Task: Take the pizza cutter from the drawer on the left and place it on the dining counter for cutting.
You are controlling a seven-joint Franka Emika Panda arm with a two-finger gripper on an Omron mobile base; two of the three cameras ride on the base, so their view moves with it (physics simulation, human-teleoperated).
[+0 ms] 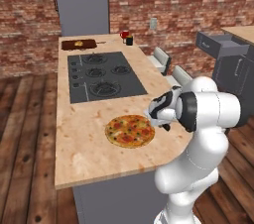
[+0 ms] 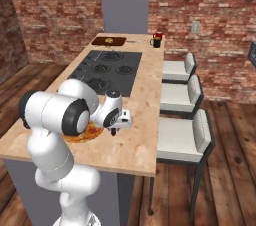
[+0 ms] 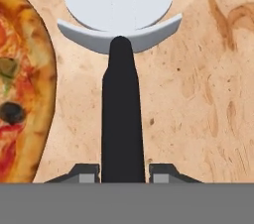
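Observation:
The pizza cutter [image 3: 119,44] has its slim black handle between my finger tips and its pale round wheel pointing away from the hand. My gripper [image 3: 124,172] is shut on that handle. It hangs low over the dining counter [image 3: 198,94], just right of the pizza [image 3: 20,94]. From the base, the gripper [image 1: 162,121] sits at the pizza's [image 1: 130,131] right edge, near the dining counter's [image 1: 84,143] front right corner. The grey drawer [image 1: 224,44] stands open at the far right. Whether the cutter touches the counter I cannot tell.
A black cooktop [image 1: 104,77] is set into the counter behind the pizza. A dark cutting board [image 1: 78,44] and two mugs [image 1: 127,37] stand at the far end. White stools [image 2: 180,135] line the counter's right side. A grey column [image 1: 82,0] rises behind.

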